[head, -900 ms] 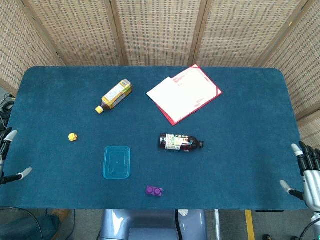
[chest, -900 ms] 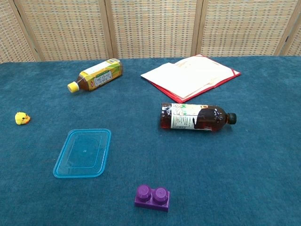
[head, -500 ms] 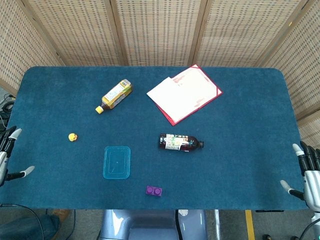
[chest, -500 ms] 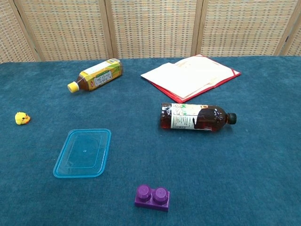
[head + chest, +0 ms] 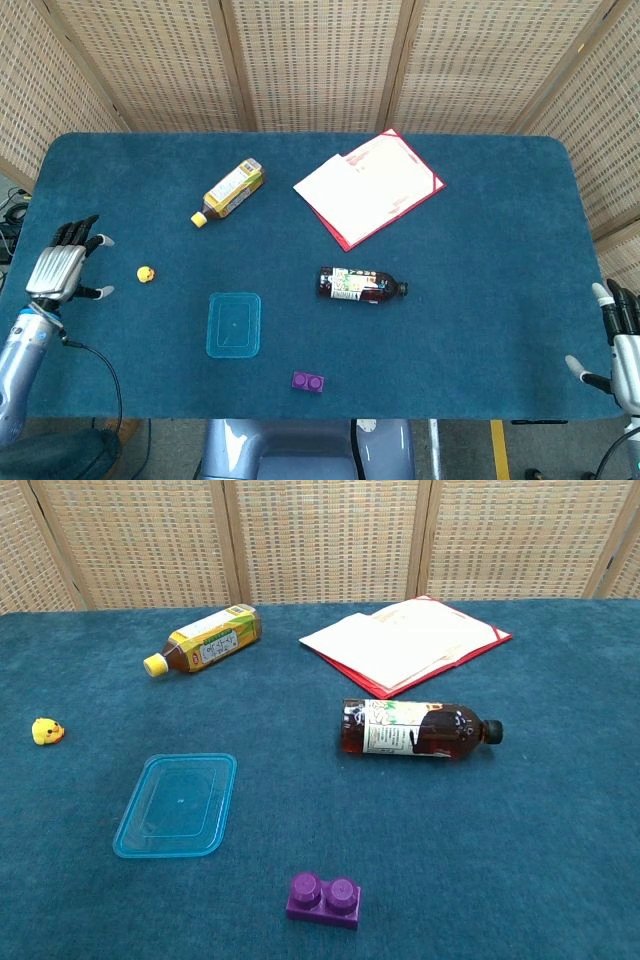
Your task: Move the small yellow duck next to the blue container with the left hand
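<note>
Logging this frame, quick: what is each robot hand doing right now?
Left robot hand: open, holding nothing, near the duck.
Right robot hand: open, empty.

Blue carpeted table (image 5: 560, 820), backed by woven screens (image 5: 330, 540). At far left, a small yellow duck (image 5: 46, 731), alone on the cloth and well apart from the blue container (image 5: 177, 805), which lies flat and open nearer the front. Behind these, a yellow bottle (image 5: 203, 640) on its side, cap pointing left. At centre right, a dark bottle (image 5: 418, 728) also on its side, black cap pointing right. Further back, a red folder (image 5: 408, 643) with white sheets spread on it. At the front edge, a purple brick (image 5: 324, 900), studs up. No hand visible in the chest view.
</note>
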Tool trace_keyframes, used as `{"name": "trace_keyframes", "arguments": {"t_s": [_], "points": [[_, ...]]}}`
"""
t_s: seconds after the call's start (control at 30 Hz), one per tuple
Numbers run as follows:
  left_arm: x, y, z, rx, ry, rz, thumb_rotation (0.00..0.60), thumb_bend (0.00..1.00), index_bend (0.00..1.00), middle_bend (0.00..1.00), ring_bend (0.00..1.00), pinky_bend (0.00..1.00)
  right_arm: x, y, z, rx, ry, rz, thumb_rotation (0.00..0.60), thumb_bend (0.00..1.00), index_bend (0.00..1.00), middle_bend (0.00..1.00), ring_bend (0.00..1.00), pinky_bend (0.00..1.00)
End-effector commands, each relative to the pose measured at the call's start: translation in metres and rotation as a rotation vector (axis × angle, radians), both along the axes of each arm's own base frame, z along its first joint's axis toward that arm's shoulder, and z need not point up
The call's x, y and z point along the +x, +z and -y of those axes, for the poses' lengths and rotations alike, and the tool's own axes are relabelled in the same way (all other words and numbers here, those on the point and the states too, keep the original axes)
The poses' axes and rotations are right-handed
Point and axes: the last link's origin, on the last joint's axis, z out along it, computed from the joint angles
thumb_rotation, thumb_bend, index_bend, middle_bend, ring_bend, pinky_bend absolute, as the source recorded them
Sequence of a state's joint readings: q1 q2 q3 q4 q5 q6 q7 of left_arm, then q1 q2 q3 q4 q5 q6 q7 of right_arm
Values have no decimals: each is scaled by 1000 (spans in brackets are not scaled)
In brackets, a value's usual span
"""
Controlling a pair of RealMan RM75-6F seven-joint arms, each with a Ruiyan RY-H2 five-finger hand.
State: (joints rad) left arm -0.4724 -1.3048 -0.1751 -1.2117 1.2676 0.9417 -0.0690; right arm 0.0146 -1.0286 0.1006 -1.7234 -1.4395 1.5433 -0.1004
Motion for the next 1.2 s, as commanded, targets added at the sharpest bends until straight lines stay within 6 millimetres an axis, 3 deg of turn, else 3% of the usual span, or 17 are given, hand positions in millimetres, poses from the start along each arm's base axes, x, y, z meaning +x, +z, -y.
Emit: {"name": "trace_keyframes", "arguments": {"t_s": [0.03,0.17,0.43,0.83,1.2], "points": [[3,-27,-26,-56,25,-1,600,176,371,0,0,0,-2,-2,2,4,-12,-8,600,0,6,0,0,0],[-2,-40,-34,-95,46,-39,600,231,377,0,0,0,-4,-4,4,6,-22,-16,600,0,10,0,0,0],[-10,-54,-33,-142,72,-76,600,246,392,0,0,0,-4,-8,4,11,-22,-19,600,0,12,0,0,0],[-12,-64,-40,-154,85,-95,600,253,393,0,0,0,-5,-7,5,10,-28,-14,600,0,13,0,0,0],[-8,-74,-45,-169,113,-96,600,327,442,0,0,0,-6,-7,6,4,-32,-14,600,0,13,0,0,0]]}}
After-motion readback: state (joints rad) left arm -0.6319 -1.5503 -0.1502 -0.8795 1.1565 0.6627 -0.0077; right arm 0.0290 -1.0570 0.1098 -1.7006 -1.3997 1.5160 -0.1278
